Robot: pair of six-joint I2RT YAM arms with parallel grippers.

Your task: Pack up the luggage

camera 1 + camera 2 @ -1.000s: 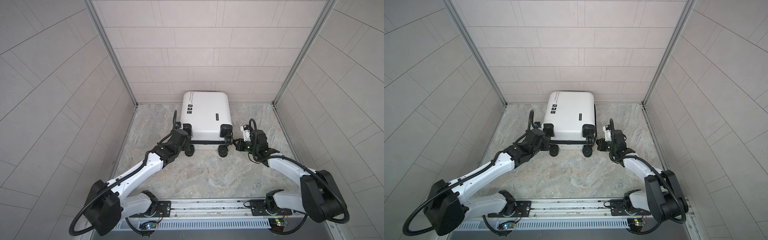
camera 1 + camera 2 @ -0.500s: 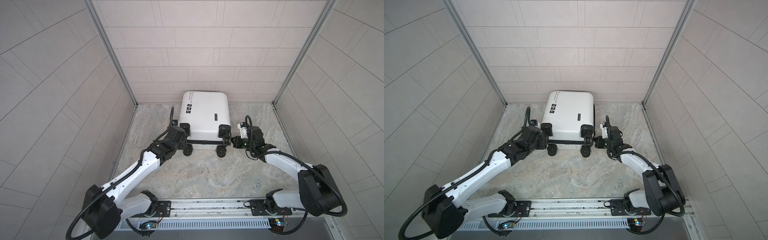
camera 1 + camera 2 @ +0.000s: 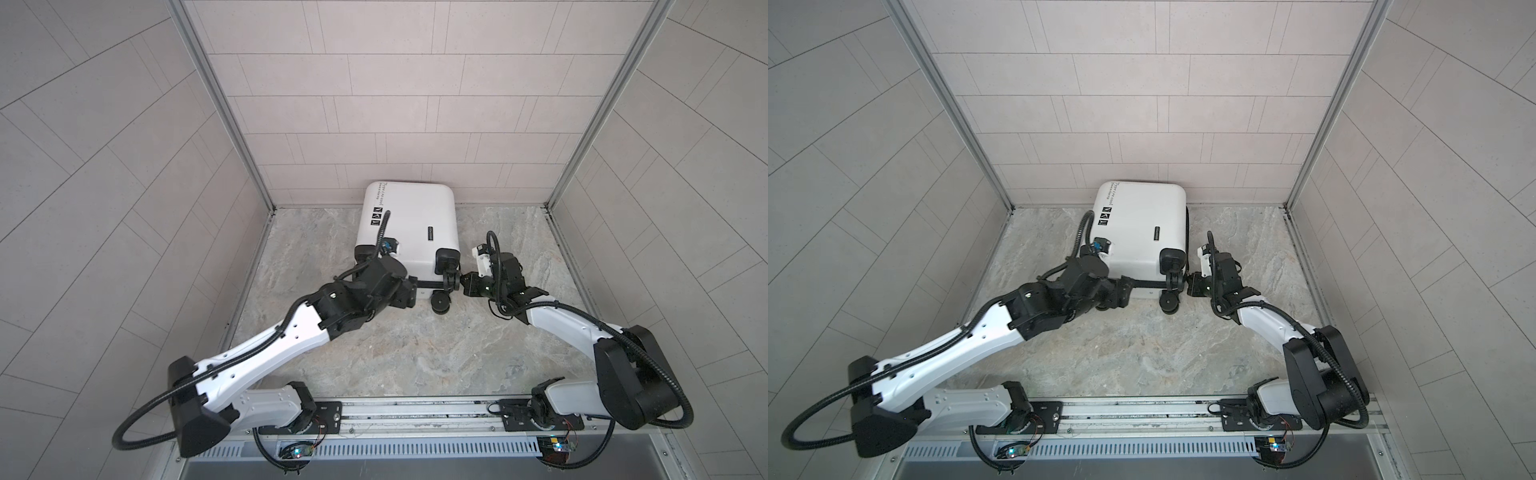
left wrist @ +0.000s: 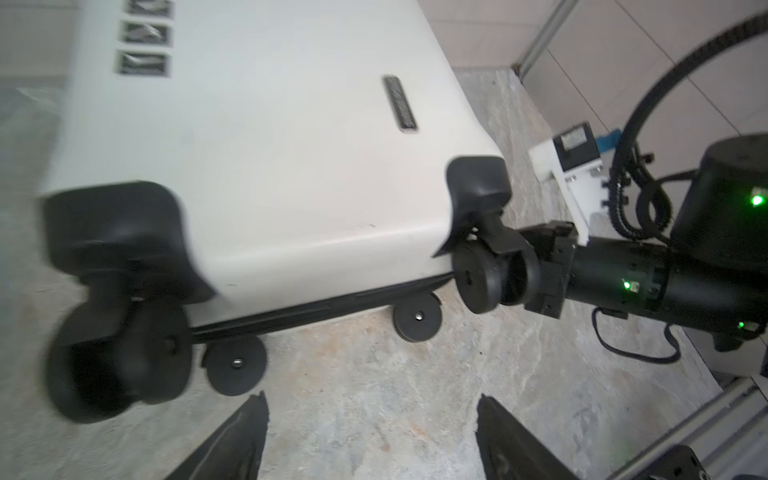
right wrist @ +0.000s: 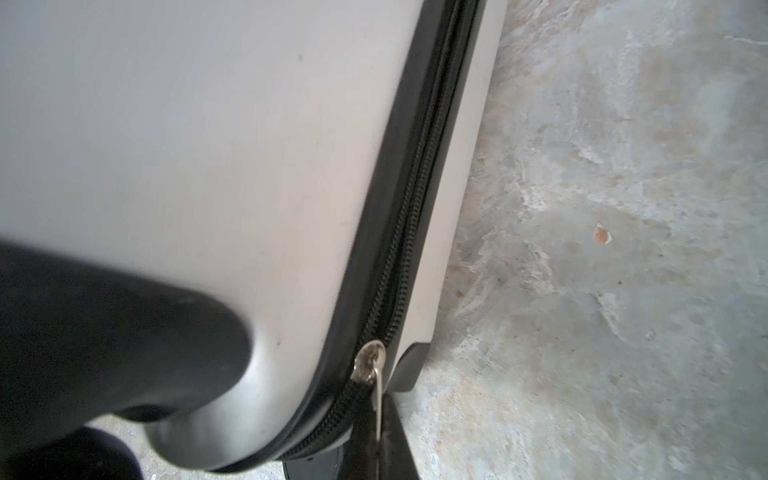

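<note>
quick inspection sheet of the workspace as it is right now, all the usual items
surface: marble-look floor, mottled grey, one small orange fleck
job's things: white suitcase lying flat by the back wall, lid down, wheels toward the robot; zipper pull at its near right corner
clutter: nothing seen
grippers: left gripper open, empty, by the near left wheel; right gripper shut on the zipper pull
cables: black hose arcs over the suitcase's near left corner
surroundings: tiled walls on three sides, arm rail in front
</note>
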